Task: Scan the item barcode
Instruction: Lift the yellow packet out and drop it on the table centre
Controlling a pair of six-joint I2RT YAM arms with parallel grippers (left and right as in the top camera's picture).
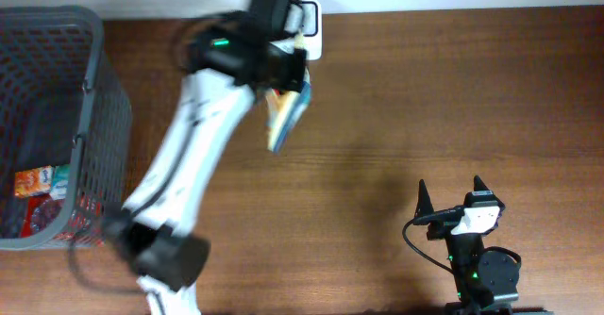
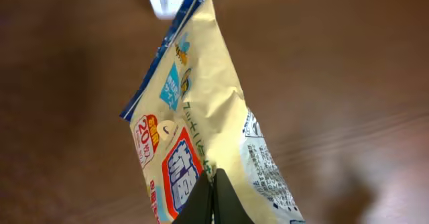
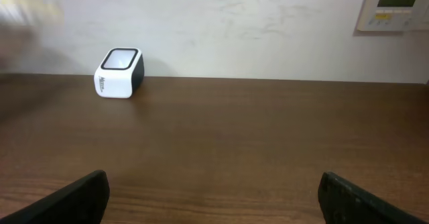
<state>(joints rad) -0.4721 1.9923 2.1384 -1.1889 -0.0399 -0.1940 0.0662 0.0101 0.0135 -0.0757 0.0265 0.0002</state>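
grey mesh basket (image 1: 88, 117) on wooden table (image 1: 453, 98), left edge | packets (image 1: 36, 181) inside basket | wall panel (image 3: 395, 3) on pale wall

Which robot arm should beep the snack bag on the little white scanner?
Left. The left gripper is shut on the snack bag, close to the scanner. The right gripper sits open and empty, far from both.

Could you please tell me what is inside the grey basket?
The basket holds an orange-and-teal packet and a red packet; anything beneath them is covered.
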